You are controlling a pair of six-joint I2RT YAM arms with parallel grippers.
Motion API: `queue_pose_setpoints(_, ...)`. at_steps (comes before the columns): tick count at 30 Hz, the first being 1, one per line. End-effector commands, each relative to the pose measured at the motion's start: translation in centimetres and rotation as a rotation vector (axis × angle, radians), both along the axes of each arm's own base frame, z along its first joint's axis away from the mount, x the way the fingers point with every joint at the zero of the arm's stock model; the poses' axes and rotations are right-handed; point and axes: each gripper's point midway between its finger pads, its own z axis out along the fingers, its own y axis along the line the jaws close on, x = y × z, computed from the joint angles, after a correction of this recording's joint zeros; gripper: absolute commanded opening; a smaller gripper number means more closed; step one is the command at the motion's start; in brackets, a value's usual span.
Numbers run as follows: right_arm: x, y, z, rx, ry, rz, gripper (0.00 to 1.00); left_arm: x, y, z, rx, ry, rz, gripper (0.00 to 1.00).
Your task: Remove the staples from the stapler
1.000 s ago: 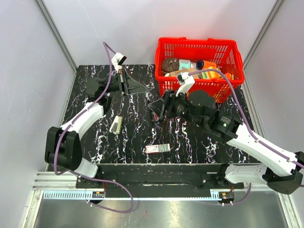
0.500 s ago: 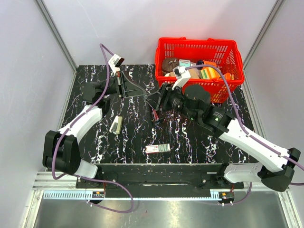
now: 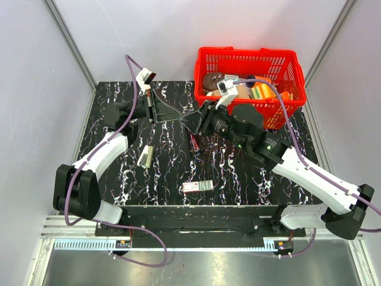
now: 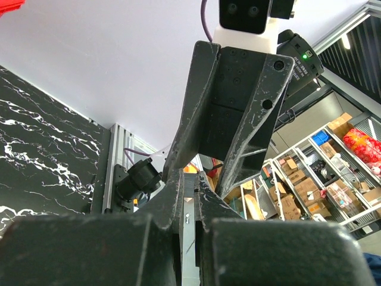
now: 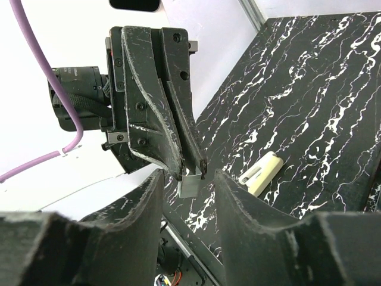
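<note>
Black marbled desk [image 3: 166,173] below, and up off it the grey strip [image 5: 190,186], staples I'd judge, is pinched at the tip of the left claw [image 3: 180,117]. The right claw [image 3: 195,122] has swung in from nearer the bases and narrowed. Its half-spread jaws now straddle that strip, not gripping. Looks like a handover! A cream piece [image 3: 146,156], maybe the stapler, lies base-side of the left claw.

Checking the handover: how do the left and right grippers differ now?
The left gripper is shut, pinching a small grey piece; the right gripper is open, fingers either side of it. The left gripper carries a load; the right gripper grips nothing yet. Both meet above the table.
</note>
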Motion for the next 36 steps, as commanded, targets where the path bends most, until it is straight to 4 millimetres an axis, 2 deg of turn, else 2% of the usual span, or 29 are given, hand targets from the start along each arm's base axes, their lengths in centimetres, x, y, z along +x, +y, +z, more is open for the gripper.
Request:
queue_pose_setpoints(1,0.1,0.8,0.9,0.044,-0.013,0.031,0.43,-1.1,0.4,1.2,-0.029,-0.079,0.018,0.0)
queue_pose_setpoints(11,-0.1,0.8,-0.4,0.036,0.014,0.046,0.41,-1.0,0.4,1.4,-0.028,-0.088,0.021,0.0)
queue_pose_setpoints(19,-0.1,0.6,0.1,0.051,0.0,0.038,0.29,-1.1,0.4,1.2,-0.017,-0.094,0.023,0.0)
queue_pose_setpoints(29,-0.4,0.1,0.9,0.063,-0.019,0.039,0.29,-0.9,0.3,0.8,-0.008,-0.085,0.025,0.0)
queue_pose_setpoints(33,-0.5,-0.1,0.7,0.052,-0.02,0.036,0.18,-0.8,0.3,0.7,0.003,-0.087,0.027,0.0)
queue_pose_setpoints(36,-0.3,-0.1,-0.3,0.015,0.003,0.028,0.11,-0.3,0.1,0.2,0.025,-0.076,0.032,0.17)
